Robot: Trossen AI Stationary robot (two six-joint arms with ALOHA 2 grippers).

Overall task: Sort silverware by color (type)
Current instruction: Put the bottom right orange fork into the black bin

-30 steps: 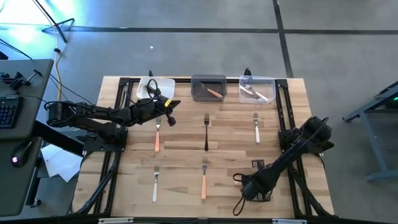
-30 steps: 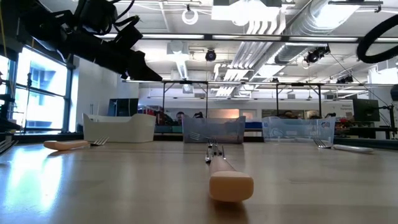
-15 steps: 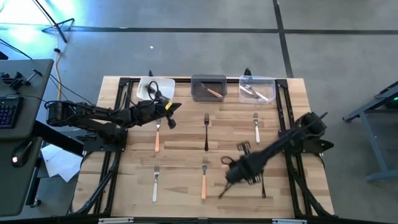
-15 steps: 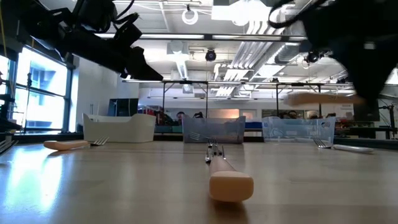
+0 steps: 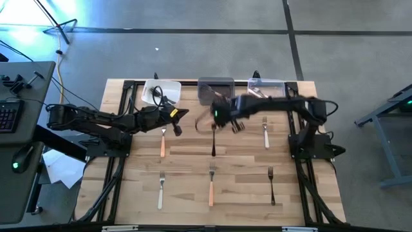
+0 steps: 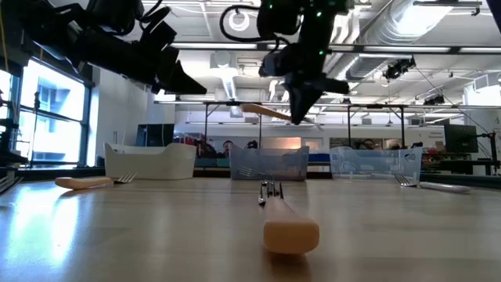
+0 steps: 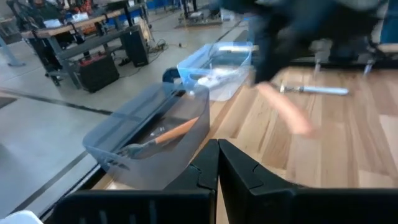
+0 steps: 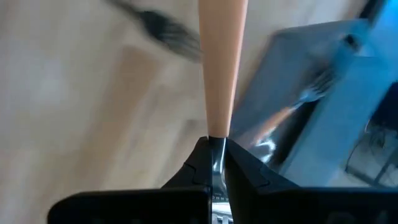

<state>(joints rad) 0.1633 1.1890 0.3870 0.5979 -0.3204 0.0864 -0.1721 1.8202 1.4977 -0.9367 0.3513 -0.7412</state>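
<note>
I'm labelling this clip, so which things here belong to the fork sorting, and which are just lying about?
Part of the job:
- peach fork held in the right claw
- loose forks on the table
- left claw, shut and empty near the white bin
- grey bin, clear bin

Lying about:
- keyboard
- papers on the floor

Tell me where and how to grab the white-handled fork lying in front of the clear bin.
Grip the white-handled fork at mid-handle, coming straight down from above. It lies flat with tines toward the clear bin, its slim straight handle clear of neighbours, so closing the tool across the handle's width looks safest.
</note>
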